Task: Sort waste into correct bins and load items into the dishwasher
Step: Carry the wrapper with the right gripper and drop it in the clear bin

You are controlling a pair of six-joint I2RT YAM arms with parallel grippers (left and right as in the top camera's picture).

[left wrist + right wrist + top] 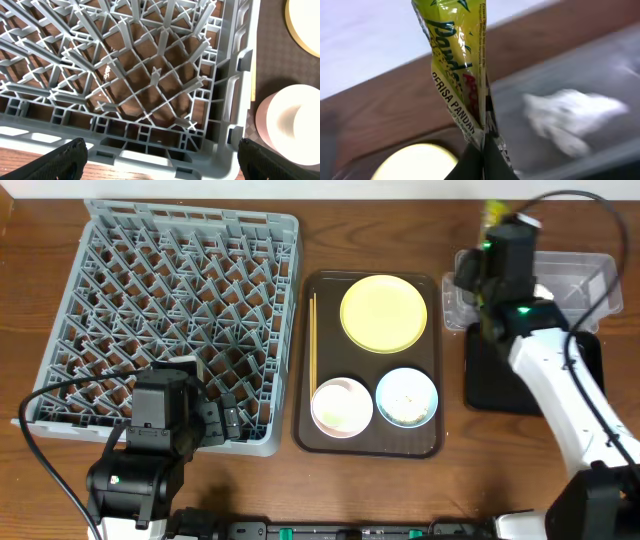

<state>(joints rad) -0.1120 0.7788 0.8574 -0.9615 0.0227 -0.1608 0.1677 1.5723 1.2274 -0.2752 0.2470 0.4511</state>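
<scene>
Right jaws clamped on yellow-green snack wrapper (457,60) near clear tub (592,278) holding crumpled tissue (570,117); left jaws wide apart over grey dish rack (232,105) corner.

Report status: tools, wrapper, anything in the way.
Left tool open, over rack corner. Right tool shut on snack wrapper, at clear tub edge. Tissue in tub. No obstruction seen.

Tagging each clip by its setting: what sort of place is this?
Likely a staged dish-clearing setup rather than a real kitchen: a grey dish rack, a brown tray with a yellow plate, and a clear tub.
</scene>
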